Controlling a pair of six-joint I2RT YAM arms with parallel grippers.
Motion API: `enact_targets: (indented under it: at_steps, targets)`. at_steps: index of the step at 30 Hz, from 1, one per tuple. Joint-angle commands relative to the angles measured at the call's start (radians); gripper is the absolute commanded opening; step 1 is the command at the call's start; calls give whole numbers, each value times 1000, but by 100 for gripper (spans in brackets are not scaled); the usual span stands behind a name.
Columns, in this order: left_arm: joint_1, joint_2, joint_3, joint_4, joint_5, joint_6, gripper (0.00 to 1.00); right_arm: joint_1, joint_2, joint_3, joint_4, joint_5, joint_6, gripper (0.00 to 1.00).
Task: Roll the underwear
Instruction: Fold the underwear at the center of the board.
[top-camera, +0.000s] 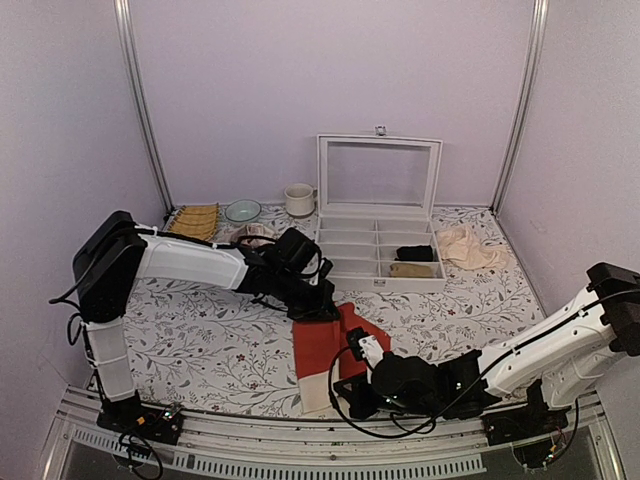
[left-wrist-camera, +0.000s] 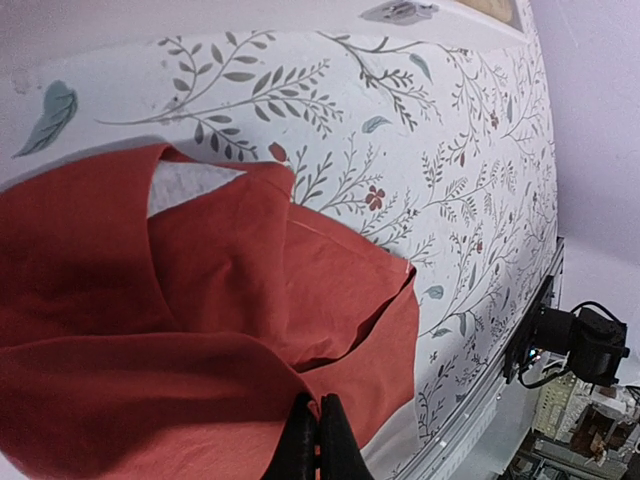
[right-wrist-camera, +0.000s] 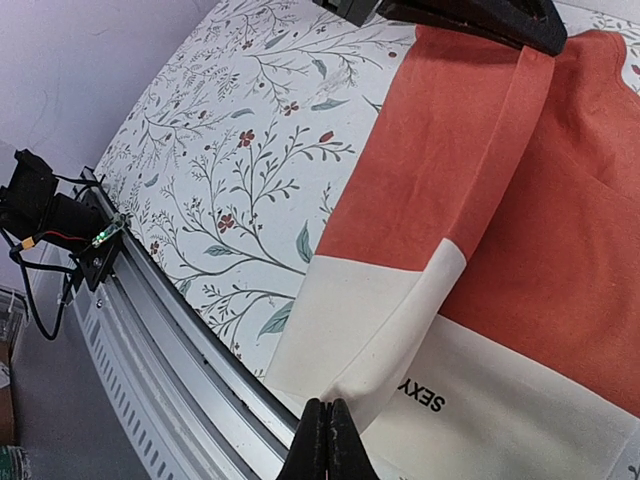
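Right end effector pinches underwear, cream waistband folded.

2 arms angled inward, left fingers closed, right fingers closed

red-orange underwear, still spread wide with a fold lifted, cream lettered waistband pinched in right jaws, red end in left jaws

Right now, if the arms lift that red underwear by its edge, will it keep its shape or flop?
Probably floppy: the underwear lies in soft folds and creases. Likely light and thin too: its doubled edge at the right gripper looks flat. It should sag between pinch points, not roll away.
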Motion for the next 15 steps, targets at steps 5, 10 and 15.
enact_targets:
  at_steps: [5, 10, 15]
  targets:
    - [-48, 101, 129, -11, 10, 10, 0, 34, -114, -69, 15, 64, 78, 0]
    - [-68, 142, 175, -22, 11, 12, 0, 50, -123, -101, 7, 85, 127, 0]
    - [-80, 169, 198, -24, 10, 8, 0, 57, -172, -148, -20, 120, 170, 0]
